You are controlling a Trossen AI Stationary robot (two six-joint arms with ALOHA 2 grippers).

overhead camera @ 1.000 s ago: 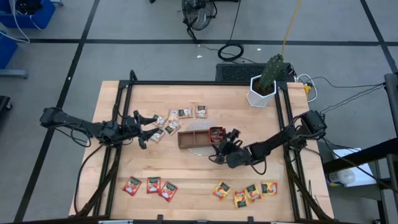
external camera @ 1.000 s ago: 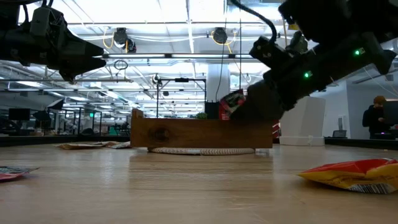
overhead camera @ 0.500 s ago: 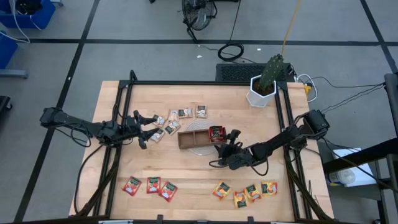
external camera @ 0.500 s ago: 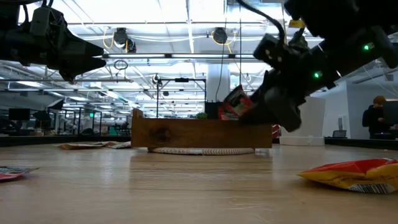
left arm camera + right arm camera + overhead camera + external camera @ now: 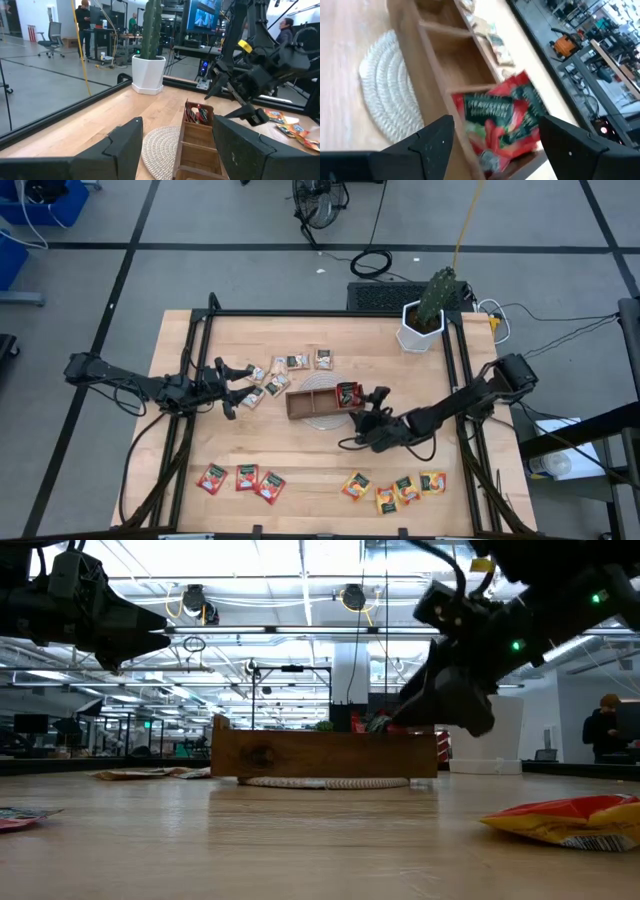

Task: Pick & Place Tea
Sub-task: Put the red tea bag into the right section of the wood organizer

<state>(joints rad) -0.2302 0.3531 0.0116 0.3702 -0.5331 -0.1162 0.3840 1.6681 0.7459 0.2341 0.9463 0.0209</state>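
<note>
A brown wooden tray [image 5: 305,406] stands on a woven mat [image 5: 322,422] mid-table. Red tea sachets stand slanted in the tray's right end compartment, one's upper edge leaning on a wall. My right gripper [image 5: 362,416] hovers open just right of that compartment. Its fingers stand on either side of the sachets without touching them. My left gripper [image 5: 240,388] stays open and level beside the pale beige sachets [image 5: 275,375] lying flat on the table left of the tray.
Three red sachets [image 5: 240,478] lie at the near left and several orange-yellow ones [image 5: 395,488] at the near right. A white pot with a cactus [image 5: 422,328] stands at the far right. A black frame rims the table.
A red sachet, which stuck up above the tray's rim by my right gripper, has dropped into the right end compartment. My right gripper has drawn back a little toward the table's right edge, risen slightly and rolled about its own axis.
</note>
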